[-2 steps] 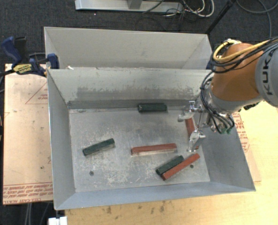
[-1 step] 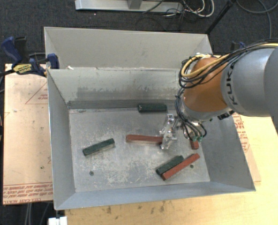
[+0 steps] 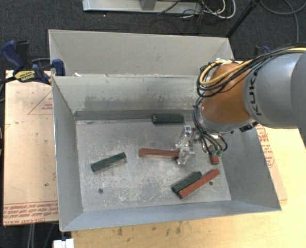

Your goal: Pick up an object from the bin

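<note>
1. Closing well here is looking like a matter of straddling the narrow width of the reddish-brown bar (image 3: 157, 152) squarely, clear of the small red piece (image 3: 213, 159) nearby.
2. That bar is lying flat mid-bin (image 3: 65, 138), running leftwards.
3. The tool (image 3: 183, 148) is hanging low at the bar's right end; how far it is opening I cannot tell.

The red-brown bar (image 3: 155, 152) has its right end hidden under the jaws; just right of them, wrist cables (image 3: 213, 146) cover part of a small red-brown block (image 3: 214, 159) (shape unclear).
</note>
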Robot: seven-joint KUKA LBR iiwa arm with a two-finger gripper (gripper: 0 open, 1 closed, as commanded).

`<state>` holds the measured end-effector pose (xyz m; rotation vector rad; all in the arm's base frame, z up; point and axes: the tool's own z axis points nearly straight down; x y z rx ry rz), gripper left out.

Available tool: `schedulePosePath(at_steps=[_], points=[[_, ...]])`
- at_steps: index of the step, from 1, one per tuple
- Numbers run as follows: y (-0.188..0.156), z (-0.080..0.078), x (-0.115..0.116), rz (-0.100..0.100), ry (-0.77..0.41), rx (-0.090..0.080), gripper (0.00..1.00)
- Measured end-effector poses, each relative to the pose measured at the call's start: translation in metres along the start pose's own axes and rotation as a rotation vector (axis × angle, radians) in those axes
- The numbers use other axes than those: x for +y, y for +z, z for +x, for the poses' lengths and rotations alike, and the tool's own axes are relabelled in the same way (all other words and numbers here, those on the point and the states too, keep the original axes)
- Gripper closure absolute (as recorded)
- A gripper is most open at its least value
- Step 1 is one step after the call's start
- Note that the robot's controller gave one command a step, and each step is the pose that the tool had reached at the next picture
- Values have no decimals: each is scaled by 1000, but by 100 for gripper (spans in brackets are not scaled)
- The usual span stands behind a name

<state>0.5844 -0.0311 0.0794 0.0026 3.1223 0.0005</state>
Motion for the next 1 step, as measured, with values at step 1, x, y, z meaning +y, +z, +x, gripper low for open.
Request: schedulePosePath(at_steps=[1], points=[[-153,14,14,0,19,11,100]])
